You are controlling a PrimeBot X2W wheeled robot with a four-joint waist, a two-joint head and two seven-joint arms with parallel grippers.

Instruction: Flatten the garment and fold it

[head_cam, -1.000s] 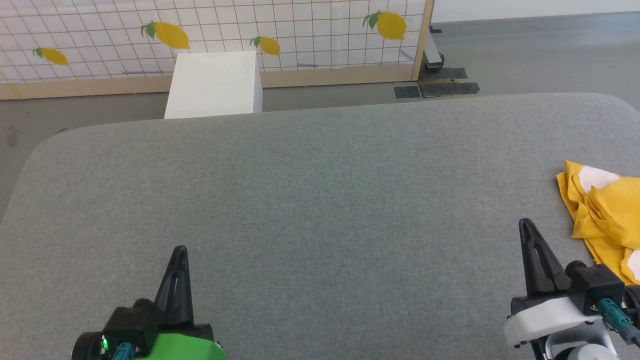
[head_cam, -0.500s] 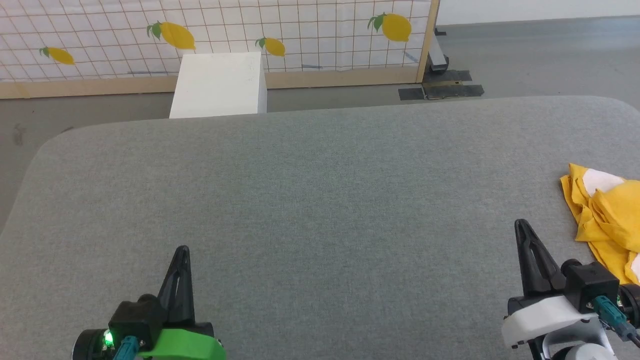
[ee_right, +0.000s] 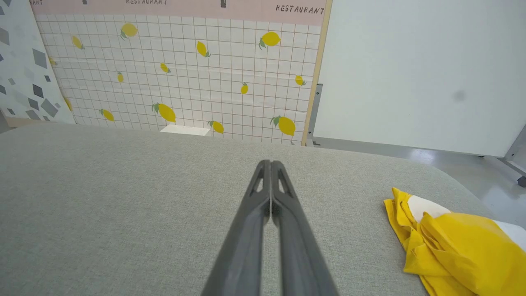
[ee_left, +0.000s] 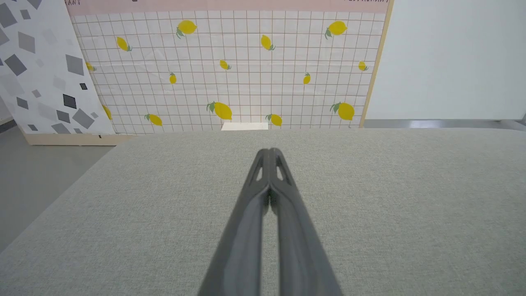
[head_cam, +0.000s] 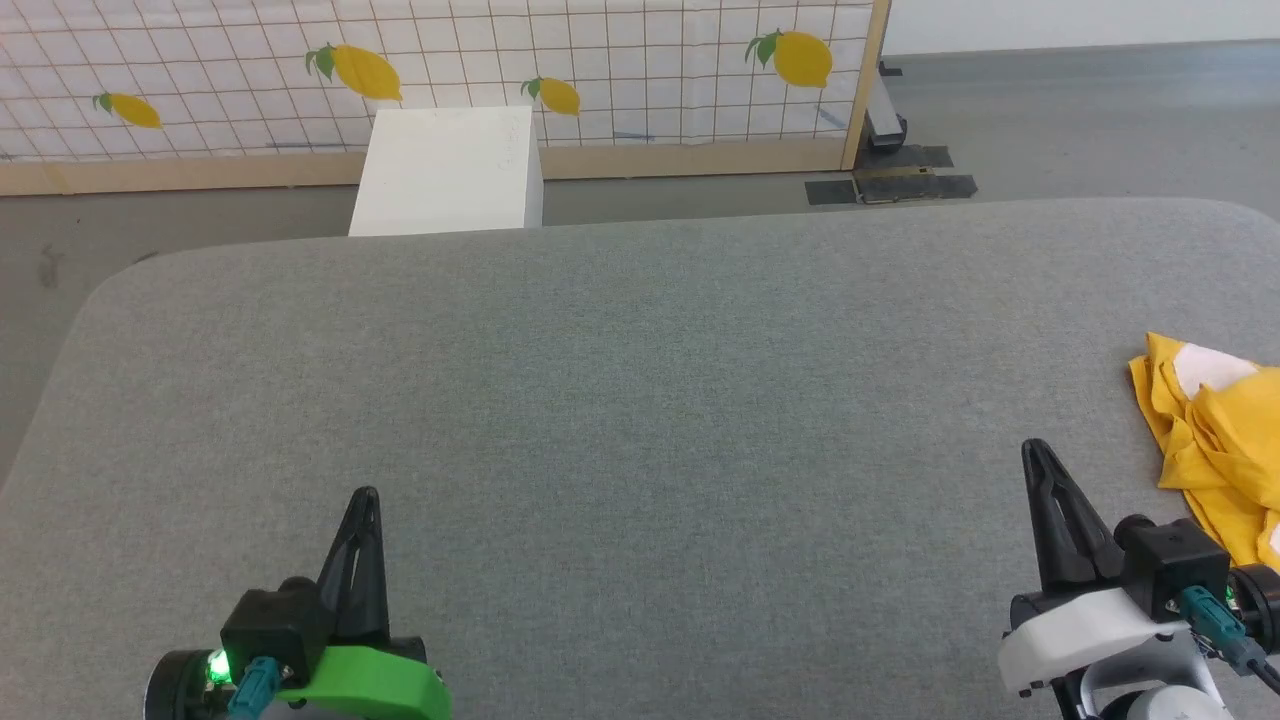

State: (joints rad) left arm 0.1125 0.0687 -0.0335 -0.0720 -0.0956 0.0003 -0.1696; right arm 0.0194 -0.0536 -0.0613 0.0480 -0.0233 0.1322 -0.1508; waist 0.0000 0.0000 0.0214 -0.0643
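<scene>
Head view puts the shirt (head_cam: 1215,440) crumpled near the right edge of the table (head_cam: 620,380) — close beside the right gripper (head_cam: 1032,450), not touching. The left gripper (head_cam: 365,497) hovers well apart. Both have fingers pressed together, holding nothing — probably parked ahead of a first reach.

A staged test studio, not a real room: a free-standing lemon-print panel (ee_right: 185,74) lettered RESTAURANT stands on bare grey floor (head_cam: 1100,100), its metal foot (head_cam: 885,120) beside it taped down, a cloth-covered table (head_cam: 640,400) before it.
</scene>
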